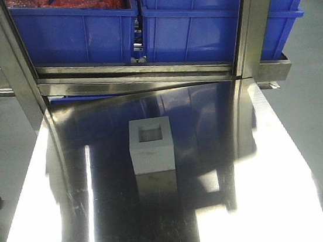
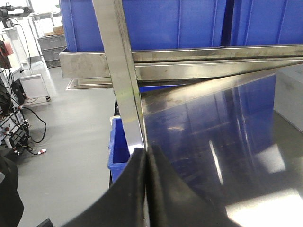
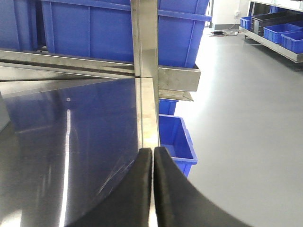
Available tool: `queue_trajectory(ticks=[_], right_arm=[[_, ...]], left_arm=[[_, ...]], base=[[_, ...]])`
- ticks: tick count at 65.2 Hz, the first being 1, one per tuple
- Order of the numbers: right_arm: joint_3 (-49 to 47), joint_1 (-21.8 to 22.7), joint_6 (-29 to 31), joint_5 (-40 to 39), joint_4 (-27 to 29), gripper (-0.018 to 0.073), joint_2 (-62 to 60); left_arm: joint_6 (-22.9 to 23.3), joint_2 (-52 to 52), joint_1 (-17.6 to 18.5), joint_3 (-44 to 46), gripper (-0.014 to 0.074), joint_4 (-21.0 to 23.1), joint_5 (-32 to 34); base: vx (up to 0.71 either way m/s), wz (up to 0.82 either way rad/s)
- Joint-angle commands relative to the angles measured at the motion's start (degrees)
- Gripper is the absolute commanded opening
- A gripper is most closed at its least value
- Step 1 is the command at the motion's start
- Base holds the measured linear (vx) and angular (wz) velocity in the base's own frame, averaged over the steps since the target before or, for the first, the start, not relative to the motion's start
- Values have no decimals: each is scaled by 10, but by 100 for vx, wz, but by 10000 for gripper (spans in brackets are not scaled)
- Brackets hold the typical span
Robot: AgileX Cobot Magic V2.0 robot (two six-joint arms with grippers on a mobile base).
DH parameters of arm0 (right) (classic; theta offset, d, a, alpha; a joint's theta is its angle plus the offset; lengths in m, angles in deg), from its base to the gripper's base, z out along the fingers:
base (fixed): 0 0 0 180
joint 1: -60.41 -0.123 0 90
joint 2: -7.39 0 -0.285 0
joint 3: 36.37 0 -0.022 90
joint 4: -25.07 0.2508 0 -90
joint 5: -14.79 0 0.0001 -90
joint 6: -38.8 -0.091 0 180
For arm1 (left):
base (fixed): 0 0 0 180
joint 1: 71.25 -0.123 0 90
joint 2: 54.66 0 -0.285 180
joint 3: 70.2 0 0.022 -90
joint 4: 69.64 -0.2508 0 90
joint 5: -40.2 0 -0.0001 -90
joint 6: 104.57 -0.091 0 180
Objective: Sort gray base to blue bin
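Observation:
The gray base (image 1: 151,147) stands upright in the middle of the steel table (image 1: 266,202), its square recessed window facing up. A pale gray edge at the right border of the left wrist view looks like the same gray base (image 2: 289,97). Blue bins (image 1: 197,25) sit on the rack behind the table. My left gripper (image 2: 146,150) is shut and empty over the table's left edge. My right gripper (image 3: 153,149) is shut and empty over the right edge. Neither gripper shows in the front view, and both are well away from the base.
Steel rack uprights (image 1: 10,63) (image 1: 250,27) and a crossbar (image 1: 138,76) border the table's far end. The left rack bin (image 1: 74,31) holds red material. Smaller blue bins sit on the floor beside the table on the left (image 2: 120,151) and right (image 3: 177,142). Cables lie on the floor (image 2: 28,137).

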Motion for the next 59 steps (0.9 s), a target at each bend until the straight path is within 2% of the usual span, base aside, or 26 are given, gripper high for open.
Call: queue_trajectory(ticks=[1,59], right_arm=[[1,1,7,-42,-5,-5,10],[1,1,7,-42,-5,-5,10]], left_arm=[[4,-6,-1,12,-7,1,42],[4,-6,-1,12,-7,1,42]], base=[[0,0],[0,0]])
